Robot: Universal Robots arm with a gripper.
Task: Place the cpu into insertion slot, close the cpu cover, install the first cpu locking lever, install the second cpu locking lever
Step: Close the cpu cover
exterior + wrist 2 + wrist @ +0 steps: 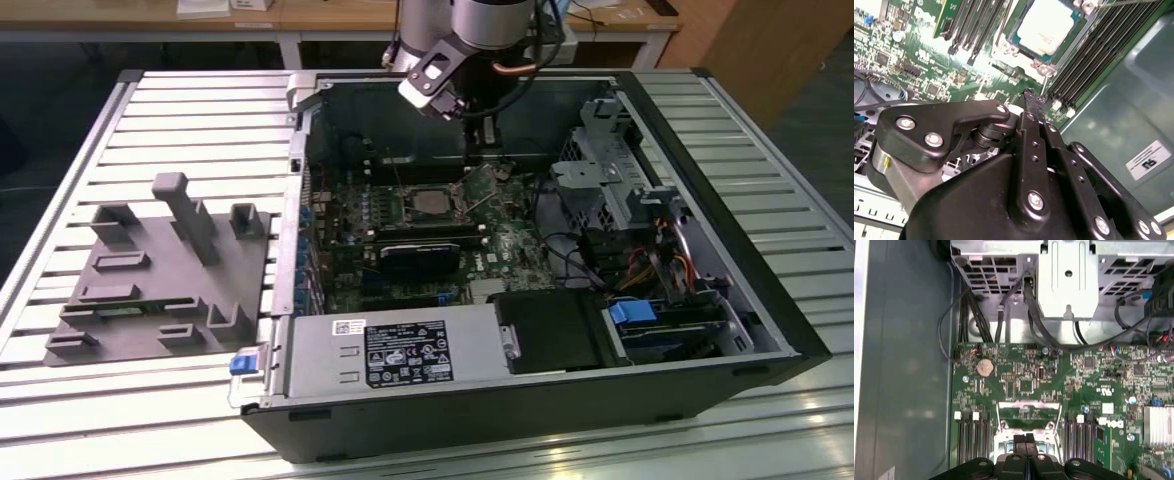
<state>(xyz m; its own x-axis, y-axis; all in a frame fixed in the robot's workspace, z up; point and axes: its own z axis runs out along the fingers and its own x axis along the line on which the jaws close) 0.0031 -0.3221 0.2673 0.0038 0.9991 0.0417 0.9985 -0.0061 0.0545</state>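
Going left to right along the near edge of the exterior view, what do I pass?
grey moulded fixture → blue latch → grey power supply box → black block → blue drive tab

On the desk (pixel 200 110), cpu (pixel 430 201) in insertion slot (pixel 403 204) inside case (pixel 534 410); fixture block (pixel 160 280) near the exterior view's left edge.

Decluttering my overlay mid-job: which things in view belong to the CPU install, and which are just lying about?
Job in hand:
cpu, sitting in the insertion slot
cpu cover, raised
claw, shut

Lying about:
grey fixture block
power-supply box
drive cage
coin battery
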